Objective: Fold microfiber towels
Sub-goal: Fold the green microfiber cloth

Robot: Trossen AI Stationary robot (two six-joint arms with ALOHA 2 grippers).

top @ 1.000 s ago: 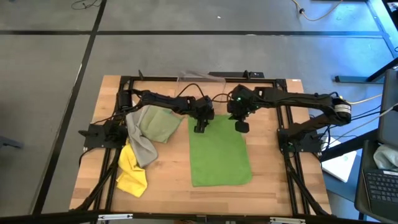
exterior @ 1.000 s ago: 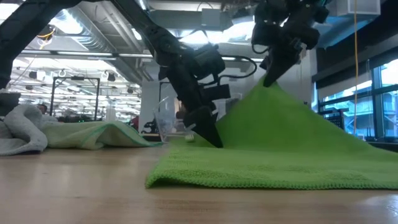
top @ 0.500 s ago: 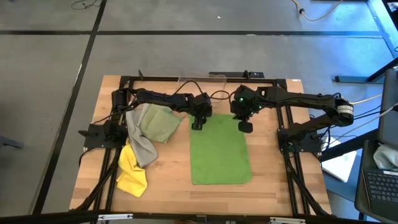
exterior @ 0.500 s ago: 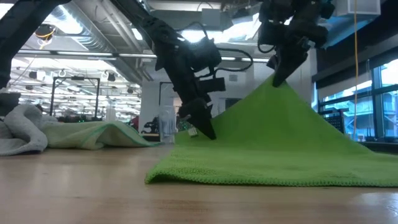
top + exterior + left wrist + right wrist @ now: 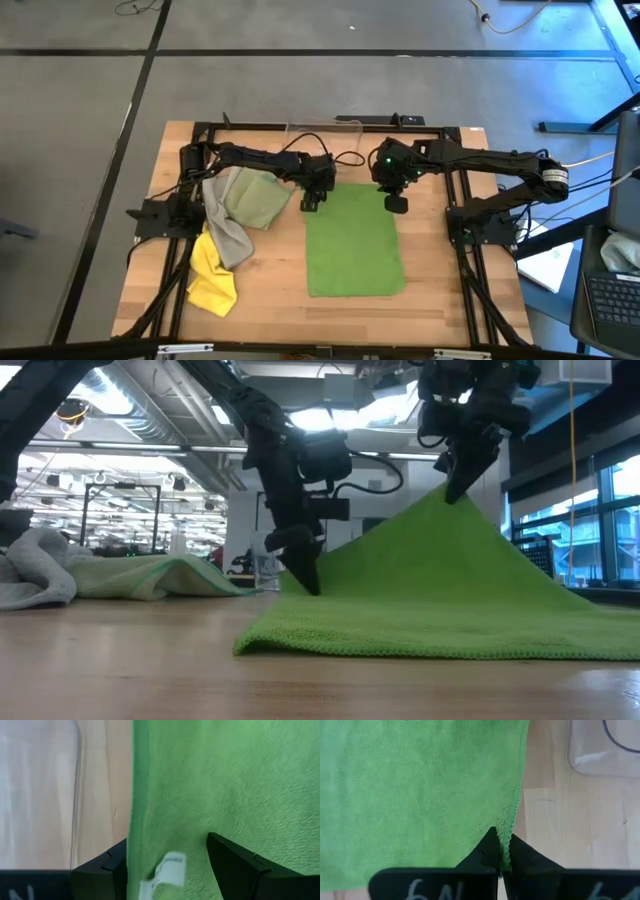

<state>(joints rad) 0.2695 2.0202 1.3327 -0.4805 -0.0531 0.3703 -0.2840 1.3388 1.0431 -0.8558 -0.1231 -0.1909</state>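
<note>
The bright green towel (image 5: 355,245) lies on the table's middle, and its far right corner is lifted. My right gripper (image 5: 396,204) is shut on that corner. My left gripper (image 5: 310,204) is open and points steeply down at the towel's far left corner. In the left wrist view, its fingers (image 5: 235,865) stand on either side of the towel's left edge, beside a white tag (image 5: 167,872). A sage green towel (image 5: 250,198), a grey towel (image 5: 225,235) and a yellow towel (image 5: 212,278) lie heaped at the left. My left gripper: I cannot tell whether its fingers touch the towel's edge. My right gripper pinches the green towel's far right corner (image 5: 510,817) between its two fingers, at the hemmed edge, coming from above and slanting down. The corner is lifted clear (image 5: 450,500). The cloth slopes down from it like a tent, with the near part (image 5: 400,640) flat on the table.
A clear plastic bin (image 5: 325,124) stands at the table's far edge, behind the grippers. The towel heap (image 5: 60,575) fills the table's left side. Bare wood (image 5: 440,270) shows to the right of the green towel and along the near edge.
My left gripper has moved toward the table's left edge, from over the green towel to its far left corner, and has tipped more upright. My right gripper still holds the far right corner raised.
</note>
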